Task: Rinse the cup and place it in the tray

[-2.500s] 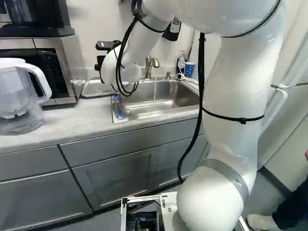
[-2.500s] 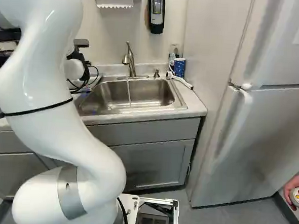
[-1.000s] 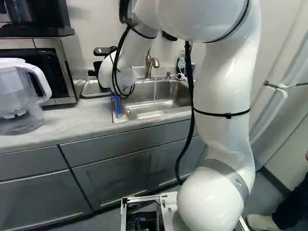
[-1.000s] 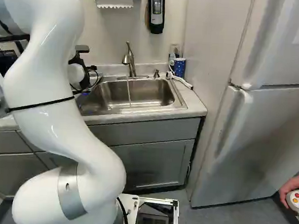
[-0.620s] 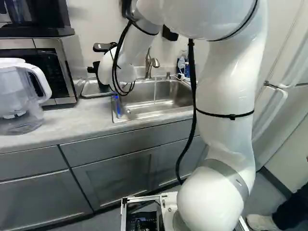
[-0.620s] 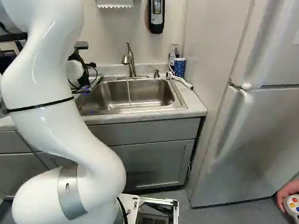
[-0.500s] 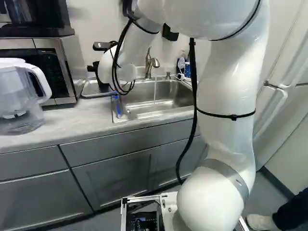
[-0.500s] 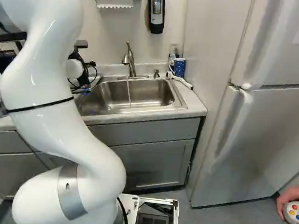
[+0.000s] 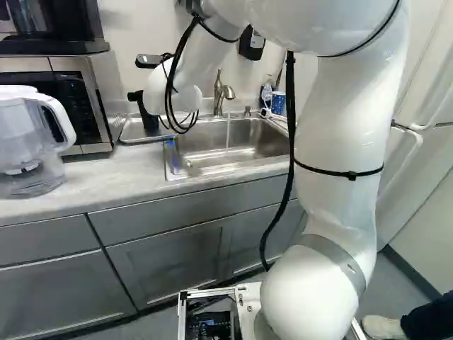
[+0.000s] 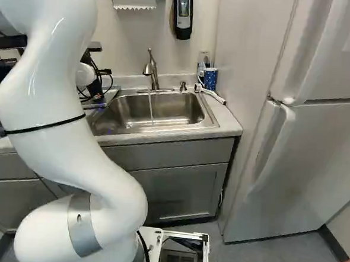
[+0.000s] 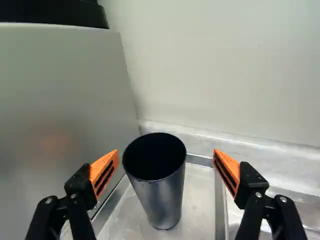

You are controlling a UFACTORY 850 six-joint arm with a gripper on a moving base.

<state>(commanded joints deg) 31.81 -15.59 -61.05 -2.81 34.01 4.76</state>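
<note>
A: ok where's the cup (image 11: pixel 162 202) sitting vs the gripper (image 11: pixel 166 155)?

B: Upright in the tray (image 11: pixel 197 200), between its wide-spread fingers, nothing pinched. Looks closer to the finger on the microwave (image 9: pixel 78 95) side.

A: so it's placed, just leave?

B: I'd say so. Back straight out, cos drifting sideways could clip it with that nearer finger.

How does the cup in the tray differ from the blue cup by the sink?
The tray cup is dark and plain; the blue cup has a light speckled pattern. The tray cup stands on the tray between the open gripper's fingers; the blue cup stands beyond the sink, away from the gripper. Both are upright.
</note>
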